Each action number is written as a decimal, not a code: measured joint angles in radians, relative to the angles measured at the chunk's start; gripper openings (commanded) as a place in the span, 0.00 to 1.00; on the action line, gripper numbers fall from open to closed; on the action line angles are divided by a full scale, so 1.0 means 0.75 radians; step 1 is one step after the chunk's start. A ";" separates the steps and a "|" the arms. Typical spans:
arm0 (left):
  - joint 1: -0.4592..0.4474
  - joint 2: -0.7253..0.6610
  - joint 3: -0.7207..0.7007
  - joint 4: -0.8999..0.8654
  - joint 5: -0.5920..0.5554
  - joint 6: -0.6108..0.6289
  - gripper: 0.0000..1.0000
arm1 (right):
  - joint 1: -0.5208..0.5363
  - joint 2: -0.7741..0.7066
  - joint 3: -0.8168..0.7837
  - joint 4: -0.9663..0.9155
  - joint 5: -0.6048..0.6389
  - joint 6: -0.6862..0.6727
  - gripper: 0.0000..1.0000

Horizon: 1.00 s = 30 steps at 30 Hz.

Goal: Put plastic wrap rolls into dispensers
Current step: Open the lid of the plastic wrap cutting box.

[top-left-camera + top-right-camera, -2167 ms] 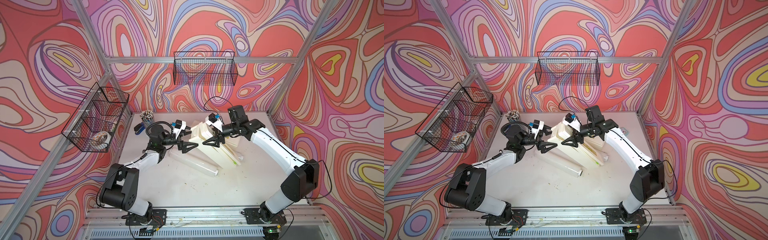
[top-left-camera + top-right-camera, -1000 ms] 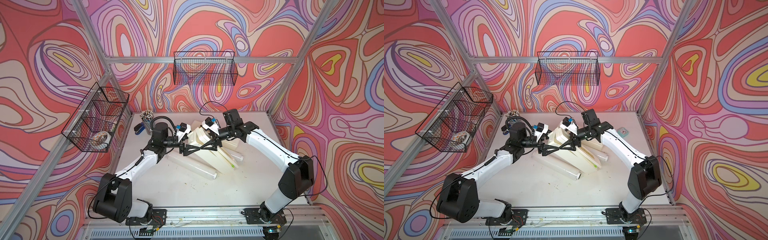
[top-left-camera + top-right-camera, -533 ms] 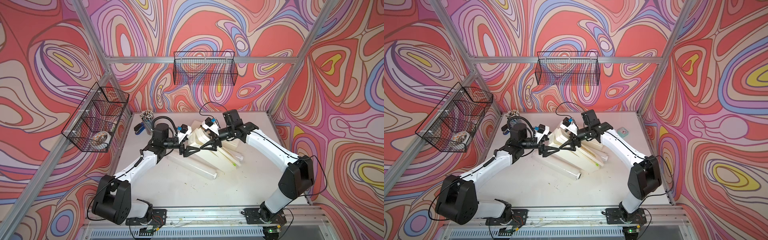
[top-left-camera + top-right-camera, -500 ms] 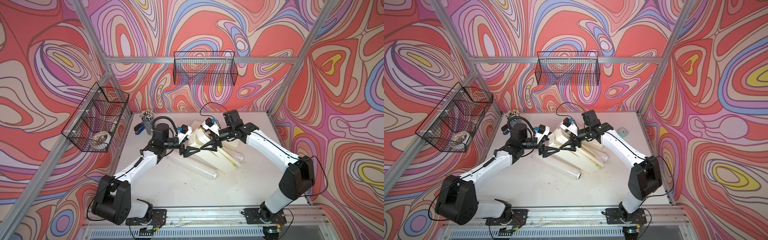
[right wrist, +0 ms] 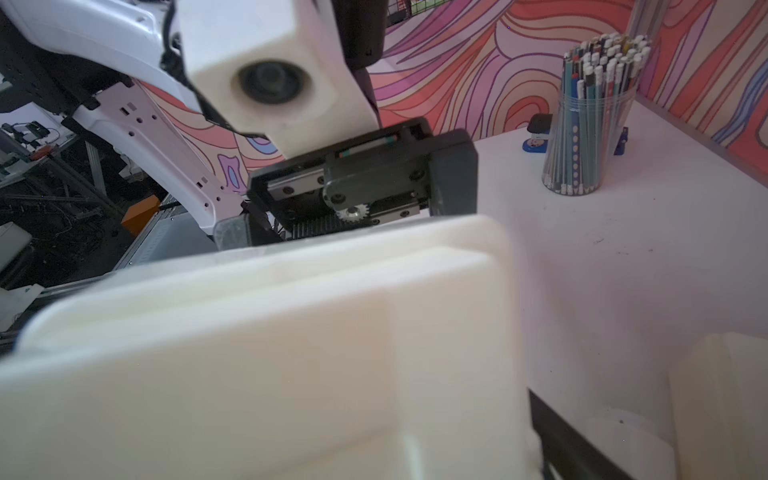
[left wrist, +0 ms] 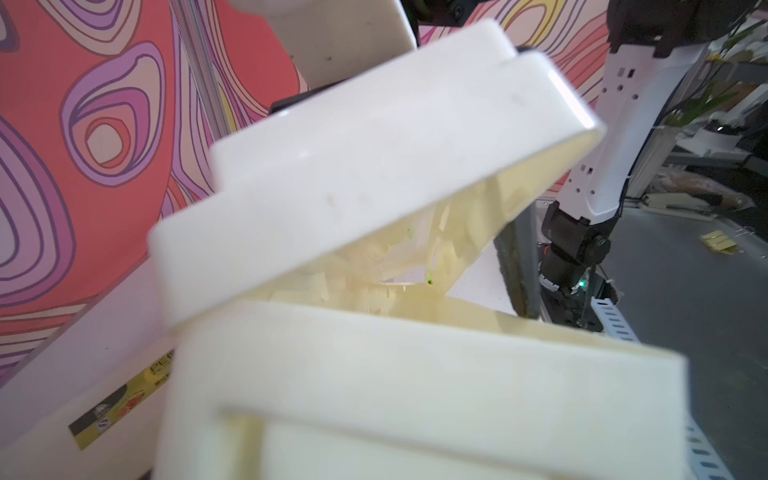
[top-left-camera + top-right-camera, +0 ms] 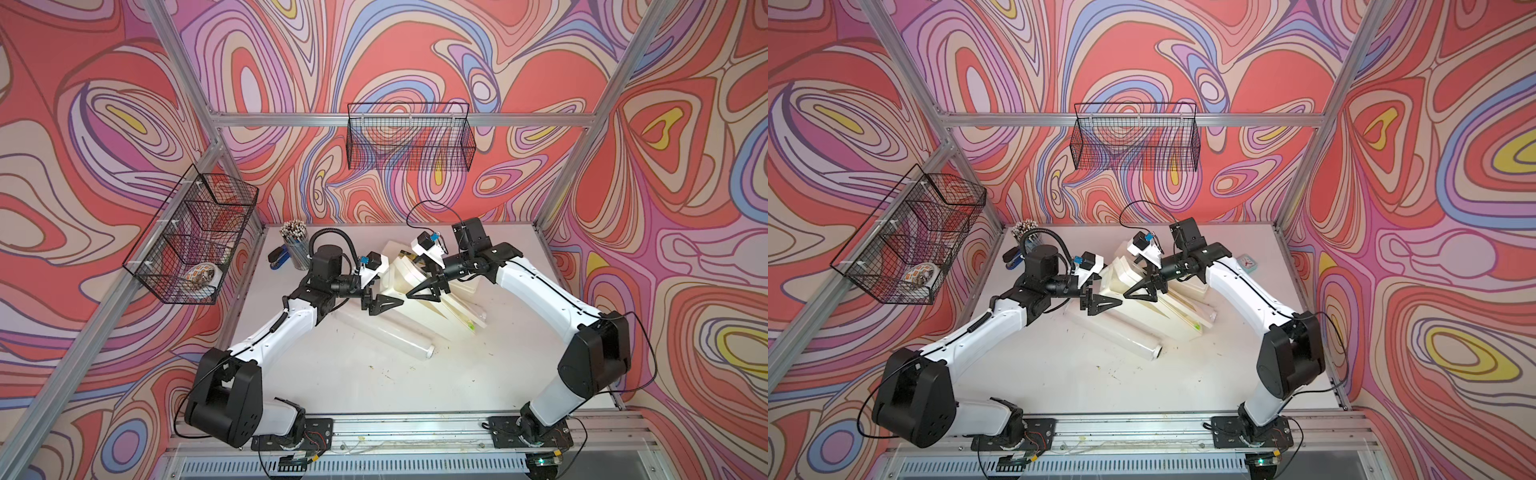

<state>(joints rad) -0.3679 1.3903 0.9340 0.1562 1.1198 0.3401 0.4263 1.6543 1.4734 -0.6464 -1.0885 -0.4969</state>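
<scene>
In both top views the two arms stretch over the white table (image 7: 374, 386) and face each other above the open dispenser (image 7: 453, 316) (image 7: 1167, 316). This is a long cream box held aslant over the table, its rear end raised, with its lid lifted at the rear end. The left gripper (image 7: 397, 301) (image 7: 1116, 300) and the right gripper (image 7: 415, 294) (image 7: 1133, 293) point tip to tip, nearly touching, over that rear end. The left jaws are spread wide, and they hold the box by its rear end. From above the right jaws too are seen to be spread wide.

A plastic wrap roll (image 7: 390, 334) (image 7: 1119, 328) lies flat on the table outside any box. It sits just beside the open dispenser on the left arm's side, roughly parallel to it. The second dispenser (image 7: 467, 287) (image 7: 1192, 286) lies behind, partly under the right arm. A cup of pencils (image 7: 296, 249) and a blue stapler (image 7: 277, 259) sit in the back corner on the left arm's side.

In the left wrist view the open dispenser fills the frame. Its lid (image 6: 374, 166) is tilted up off the base (image 6: 415, 374), leaving a wedge-shaped gap. A yellow-and-black label (image 6: 112, 407) shows on the box beside it. No fingers are in that picture.

In the right wrist view a blurred cream wall sits close in front. One dark finger (image 5: 573, 449) is just beside its edge and the other is hidden, so the right jaws' state cannot be told from this view.
</scene>
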 measured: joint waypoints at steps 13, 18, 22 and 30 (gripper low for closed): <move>-0.023 0.041 0.064 -0.094 -0.017 0.097 0.00 | -0.028 0.017 0.003 0.073 0.018 0.065 0.64; -0.023 0.041 0.065 -0.096 -0.040 0.104 0.00 | -0.025 0.013 -0.011 0.139 0.056 0.102 0.46; -0.023 0.041 0.064 -0.109 -0.047 0.116 0.00 | -0.023 -0.010 -0.048 0.220 0.126 0.140 0.31; -0.057 0.031 0.031 -0.077 -0.048 0.184 0.00 | -0.064 -0.048 -0.115 0.343 0.332 0.261 0.27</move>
<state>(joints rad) -0.4107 1.4136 0.9573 0.0986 1.0836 0.4782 0.3782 1.6184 1.3872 -0.3889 -0.8398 -0.3012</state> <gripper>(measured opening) 0.884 0.928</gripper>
